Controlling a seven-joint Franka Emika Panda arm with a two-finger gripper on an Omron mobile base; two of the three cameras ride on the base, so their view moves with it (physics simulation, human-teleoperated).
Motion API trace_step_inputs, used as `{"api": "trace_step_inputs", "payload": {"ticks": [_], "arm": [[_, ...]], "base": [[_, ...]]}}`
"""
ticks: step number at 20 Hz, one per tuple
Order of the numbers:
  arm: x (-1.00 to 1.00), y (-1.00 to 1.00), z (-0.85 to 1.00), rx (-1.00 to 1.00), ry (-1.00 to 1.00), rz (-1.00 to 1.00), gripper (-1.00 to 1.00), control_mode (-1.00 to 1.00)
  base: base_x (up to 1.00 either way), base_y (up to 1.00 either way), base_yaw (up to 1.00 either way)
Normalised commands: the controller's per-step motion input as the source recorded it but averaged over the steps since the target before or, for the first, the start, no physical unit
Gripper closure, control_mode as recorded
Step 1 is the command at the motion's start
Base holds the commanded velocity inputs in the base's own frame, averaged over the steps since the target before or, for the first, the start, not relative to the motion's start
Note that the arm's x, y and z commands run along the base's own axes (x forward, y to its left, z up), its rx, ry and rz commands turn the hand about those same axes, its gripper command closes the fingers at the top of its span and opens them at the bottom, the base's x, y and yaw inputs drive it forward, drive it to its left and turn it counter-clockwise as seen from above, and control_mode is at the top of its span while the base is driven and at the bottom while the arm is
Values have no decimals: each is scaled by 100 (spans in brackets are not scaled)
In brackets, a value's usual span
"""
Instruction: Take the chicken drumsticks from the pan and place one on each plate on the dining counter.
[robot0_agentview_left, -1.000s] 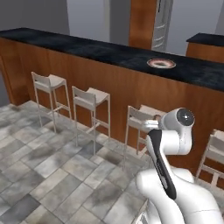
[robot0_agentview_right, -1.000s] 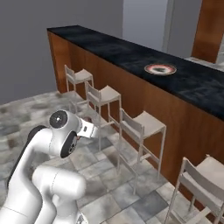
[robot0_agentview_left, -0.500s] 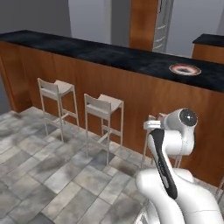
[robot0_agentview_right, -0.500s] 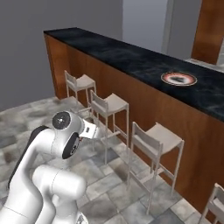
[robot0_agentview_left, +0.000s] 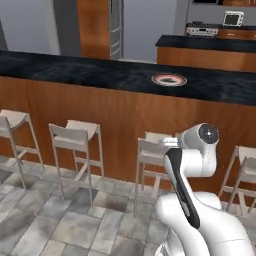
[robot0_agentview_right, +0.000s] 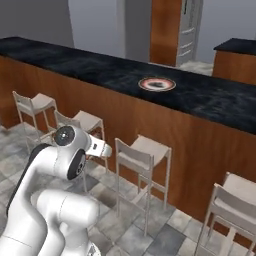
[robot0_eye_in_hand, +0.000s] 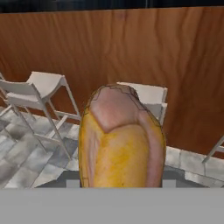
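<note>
Your claw is clamped on the yellow and pinkish fruit (robot0_eye_in_hand: 121, 140); in the hand view it stands big and close right at the bottom middle, hiding the fingertips. Behind it you've got the reddish wood front of the dining counter (robot0_eye_in_hand: 131, 52) and a couple of pale stools (robot0_eye_in_hand: 43, 87) on the grey tile floor. From the base views, the plate (robot0_agentview_left: 169, 79) sits on the black stone top with something dark on it, straight ahead above the stools, and your arm (robot0_agentview_right: 70, 155) is tucked low in front of the counter.
</note>
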Motion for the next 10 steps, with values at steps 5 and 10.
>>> {"api": "trace_step_inputs", "payload": {"ticks": [5,10], "arm": [[0,0,0,0,0,0,100,100],[0,0,0,0,0,0,100,100]], "base": [[47,49,-52],[58,59,-15]]}}
